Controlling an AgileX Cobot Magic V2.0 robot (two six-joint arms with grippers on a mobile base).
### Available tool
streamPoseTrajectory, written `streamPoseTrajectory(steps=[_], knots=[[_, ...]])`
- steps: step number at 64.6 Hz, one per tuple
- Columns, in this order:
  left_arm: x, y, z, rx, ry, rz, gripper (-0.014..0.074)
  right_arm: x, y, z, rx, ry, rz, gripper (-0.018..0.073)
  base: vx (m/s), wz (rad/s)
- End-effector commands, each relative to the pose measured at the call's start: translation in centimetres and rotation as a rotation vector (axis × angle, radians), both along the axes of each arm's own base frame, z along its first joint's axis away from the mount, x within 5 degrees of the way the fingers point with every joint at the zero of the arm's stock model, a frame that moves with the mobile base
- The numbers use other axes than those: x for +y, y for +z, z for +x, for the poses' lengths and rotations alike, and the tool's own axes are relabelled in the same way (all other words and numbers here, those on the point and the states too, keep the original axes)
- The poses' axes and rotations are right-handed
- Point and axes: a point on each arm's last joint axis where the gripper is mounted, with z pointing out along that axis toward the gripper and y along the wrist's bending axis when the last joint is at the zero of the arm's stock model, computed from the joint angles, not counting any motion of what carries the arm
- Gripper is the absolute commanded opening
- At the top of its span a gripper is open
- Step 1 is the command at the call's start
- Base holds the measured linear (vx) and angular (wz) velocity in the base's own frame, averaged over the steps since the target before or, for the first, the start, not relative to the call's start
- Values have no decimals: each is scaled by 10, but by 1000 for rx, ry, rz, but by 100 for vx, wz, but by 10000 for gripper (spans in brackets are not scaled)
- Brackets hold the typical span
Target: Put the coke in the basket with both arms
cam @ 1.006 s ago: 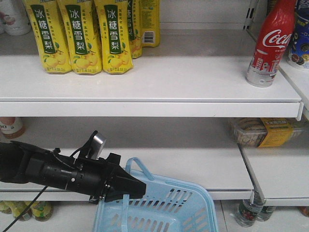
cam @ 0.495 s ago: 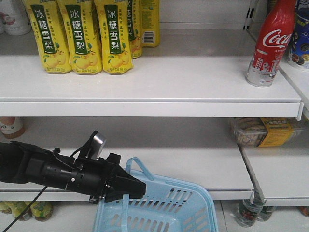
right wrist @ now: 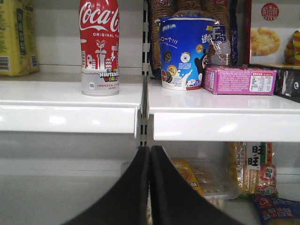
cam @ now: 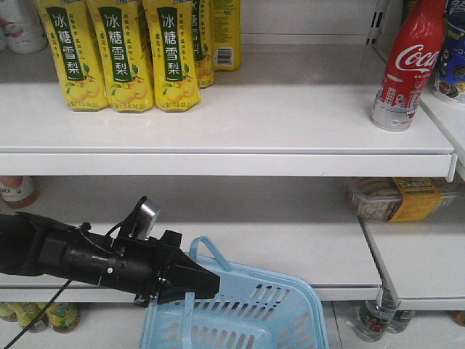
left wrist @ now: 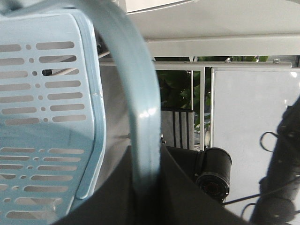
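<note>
Yellow pear-drink bottles [cam: 120, 54]: upper left, upright in a row on white shelf [cam: 218, 123] | blue snack cup [right wrist: 185, 51]: upper right, just beside pink box [right wrist: 239, 79] | clear yellow-labelled pack [cam: 396, 198]: right, lower shelf
</note>
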Motion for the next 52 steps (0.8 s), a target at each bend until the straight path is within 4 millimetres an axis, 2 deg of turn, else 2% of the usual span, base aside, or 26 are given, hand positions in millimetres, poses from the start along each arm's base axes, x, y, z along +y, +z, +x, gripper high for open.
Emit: streamPoseTrajectory(steps=[1, 8, 17, 29, 45, 52], knots=[[-5, 28, 0, -57, 2, -126, -6, -1, 34, 9, -37, -7, -14, -10, 0, 0], [-5, 28, 0, -57, 2, -126, -6, -1, 59, 23, 16, -8, -31, -10, 0, 0], [-5, 28, 0, -57, 2, -126, -6, -2, 73, 43, 59, -2, 26, -10, 0, 0], [-5, 28, 0, -57, 2, -126, -6, -2, 71, 57, 62, -1, 80, -10, 0, 0], [-5, 28, 0, -57, 2, -126, -6, -2, 72, 58, 58, -3, 55, 0, 0, 0], [-5, 28, 0, -57, 2, -126, -6, -2, 74, 58, 36, -5, 37, 36, 0, 0]])
